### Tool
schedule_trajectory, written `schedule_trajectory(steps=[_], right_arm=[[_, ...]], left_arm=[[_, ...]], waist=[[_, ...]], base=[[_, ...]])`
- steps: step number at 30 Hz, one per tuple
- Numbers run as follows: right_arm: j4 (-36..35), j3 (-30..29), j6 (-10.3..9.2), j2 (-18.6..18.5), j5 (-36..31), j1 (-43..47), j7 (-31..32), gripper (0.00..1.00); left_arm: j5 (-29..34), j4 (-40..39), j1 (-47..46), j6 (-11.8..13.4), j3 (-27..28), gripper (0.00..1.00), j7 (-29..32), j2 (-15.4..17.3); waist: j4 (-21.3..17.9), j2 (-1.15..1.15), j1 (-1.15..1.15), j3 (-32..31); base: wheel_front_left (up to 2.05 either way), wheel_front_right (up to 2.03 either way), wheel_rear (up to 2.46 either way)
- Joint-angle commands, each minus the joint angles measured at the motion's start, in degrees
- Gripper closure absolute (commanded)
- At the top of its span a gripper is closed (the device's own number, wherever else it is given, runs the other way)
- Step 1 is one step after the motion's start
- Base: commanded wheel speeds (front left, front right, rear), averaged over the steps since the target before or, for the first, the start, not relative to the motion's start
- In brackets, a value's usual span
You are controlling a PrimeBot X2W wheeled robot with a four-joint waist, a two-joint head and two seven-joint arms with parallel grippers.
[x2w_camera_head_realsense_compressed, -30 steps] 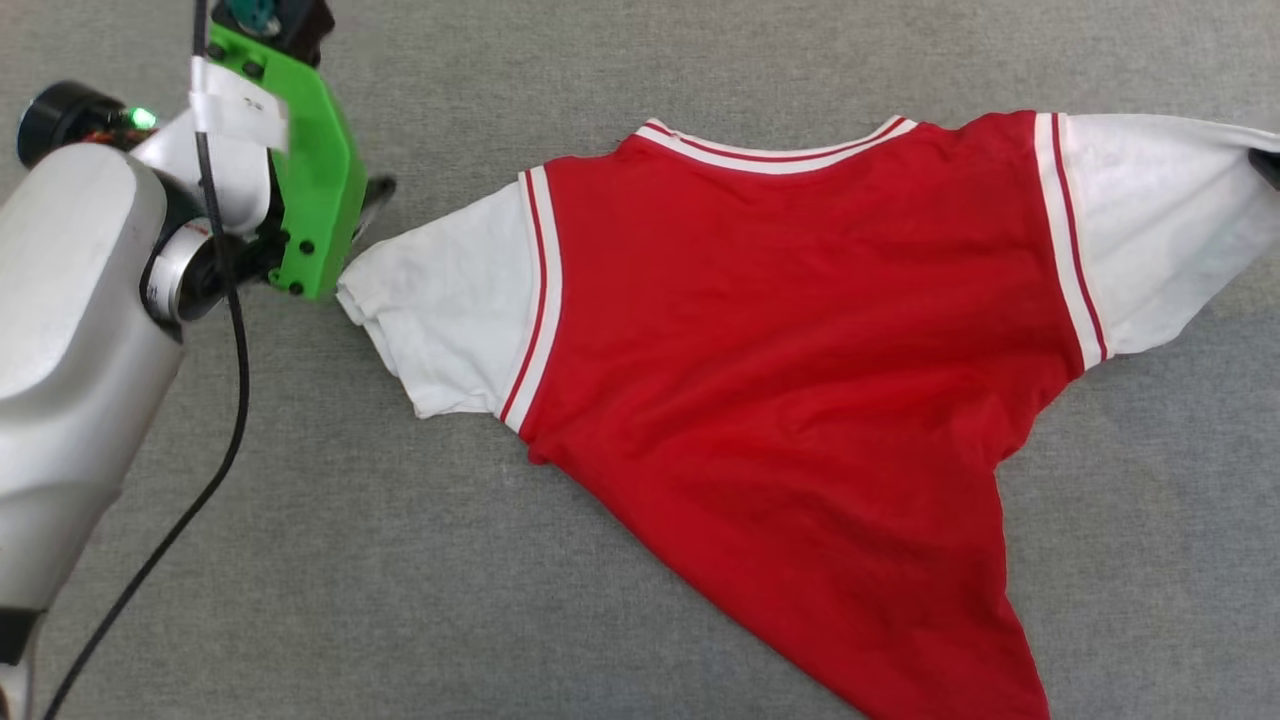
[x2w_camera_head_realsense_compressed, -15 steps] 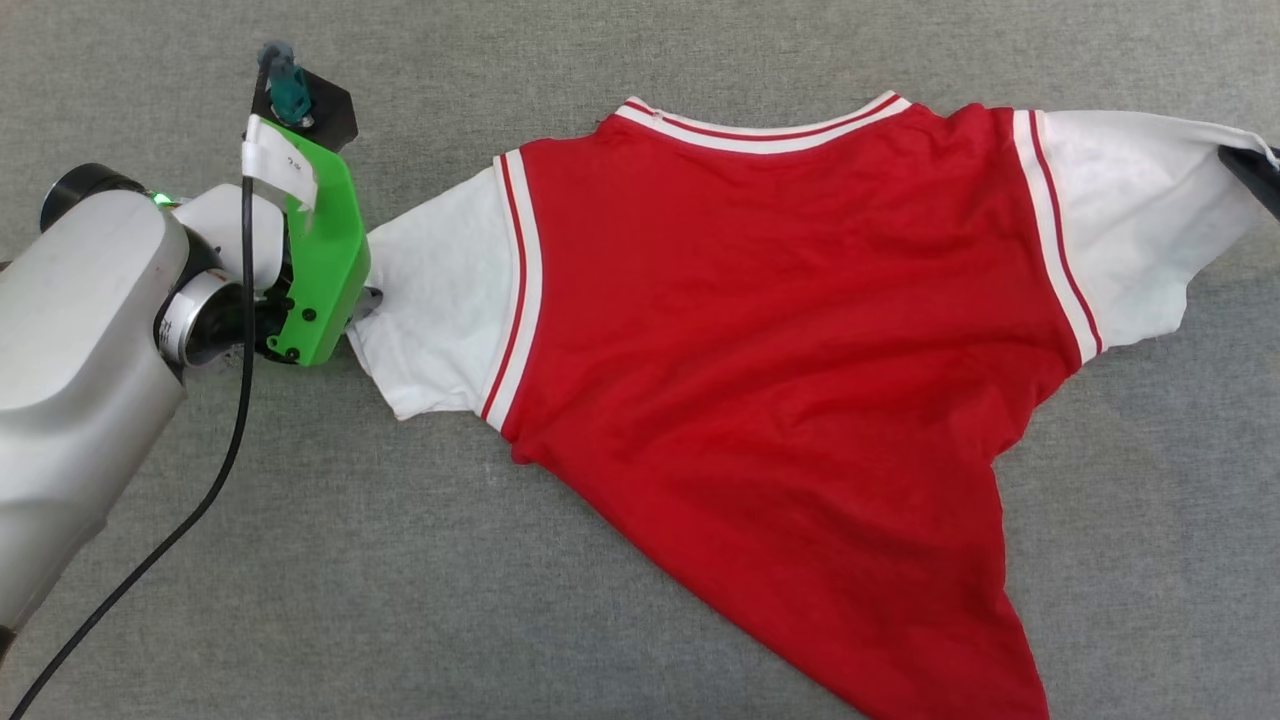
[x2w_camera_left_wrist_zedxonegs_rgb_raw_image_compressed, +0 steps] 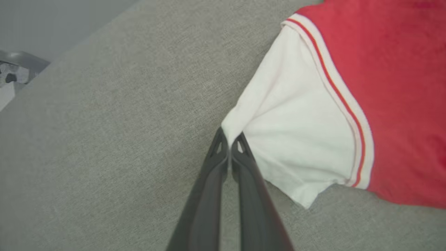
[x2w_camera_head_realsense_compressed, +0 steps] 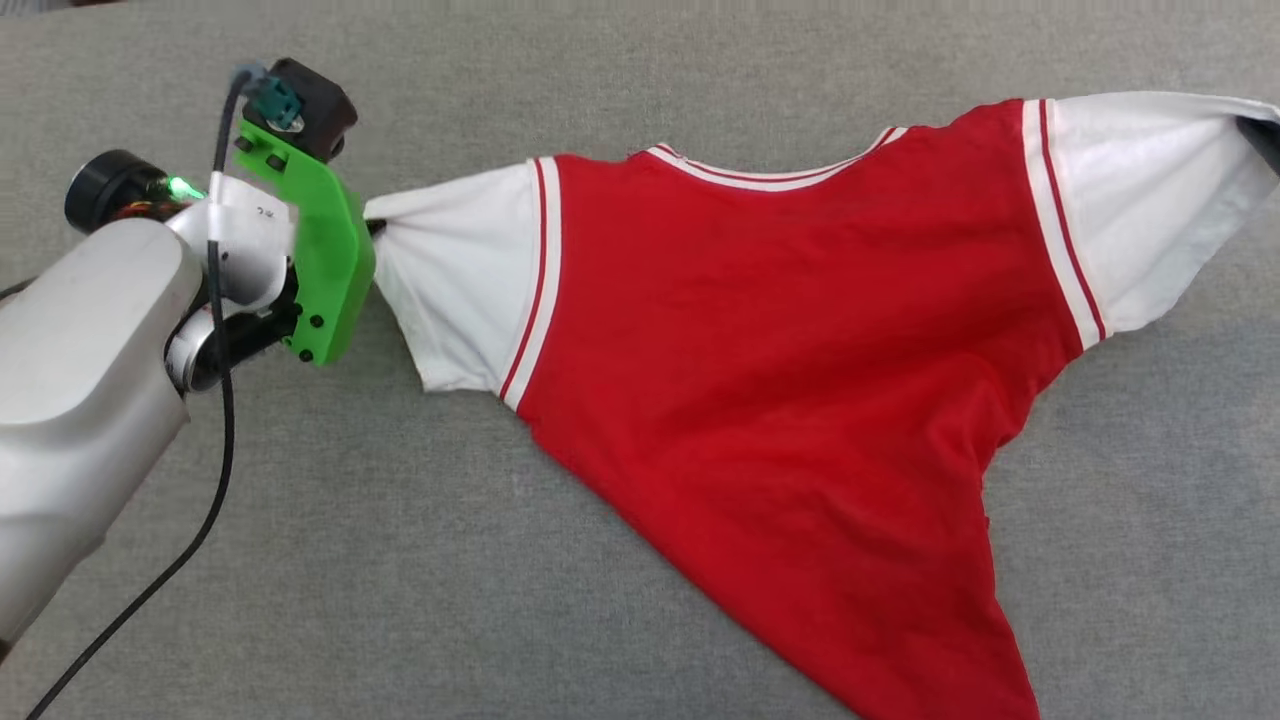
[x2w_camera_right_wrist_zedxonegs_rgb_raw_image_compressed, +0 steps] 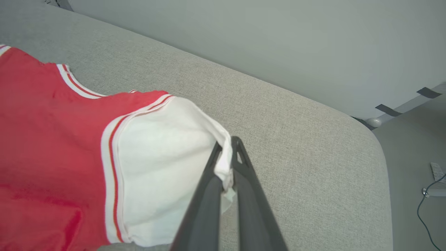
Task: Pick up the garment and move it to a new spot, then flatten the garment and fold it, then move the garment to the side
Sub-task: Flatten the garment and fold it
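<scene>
Pinching a sleeve hem each, your left hand [x2w_camera_left_wrist_zedxonegs_rgb_raw_image_compressed: 230, 136] and right hand [x2w_camera_right_wrist_zedxonegs_rgb_raw_image_compressed: 228, 146] are clamping shut on the garment [x2w_camera_head_realsense_compressed: 780, 350], lying stretched over the grey bench [x2w_camera_head_realsense_compressed: 400, 560]; it's looking soft, light, sag-prone.

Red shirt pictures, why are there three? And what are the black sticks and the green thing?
It is a robot with two arms. One picture comes from a camera on its head: it shows the shirt on a grey surface, and the left arm with its green bracket. The other two come from cameras on its wrists. The black sticks are its jaws. The left jaws are shut on the edge of the left sleeve; the right jaws are shut on the right sleeve.
</scene>
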Motion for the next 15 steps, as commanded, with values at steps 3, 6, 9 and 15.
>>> schedule_trajectory(steps=[3,6,9,15], right_arm=[[-0.27,-0.84,-0.03,-0.88,0.78,-0.81,-2.10,1.00],[-0.80,-1.61,-0.03,-1.65,0.91,-1.14,-4.07,1.00],[-1.25,-3.87,-0.03,-2.15,1.52,-2.80,-6.93,1.00],[-1.96,-7.26,-0.03,-3.76,0.65,-6.64,-9.19,1.00]], left_arm=[[0.99,-1.72,-1.73,-0.10,1.37,1.00,-4.85,1.23],[1.97,-3.53,-2.91,0.14,2.78,1.00,-8.57,1.68],[3.38,-6.13,-4.66,1.51,4.36,1.00,-11.33,2.28],[5.10,-10.82,-9.36,3.72,7.06,1.00,-13.57,2.26]], waist=[[2.17,0.00,0.00,-4.92],[2.78,0.00,0.00,-6.52],[3.14,0.00,0.00,-7.60],[3.48,0.00,0.00,-7.09]], base=[[0.00,0.00,0.00],[0.00,0.00,0.00],[0.00,0.00,0.00],[0.00,0.00,0.00]])
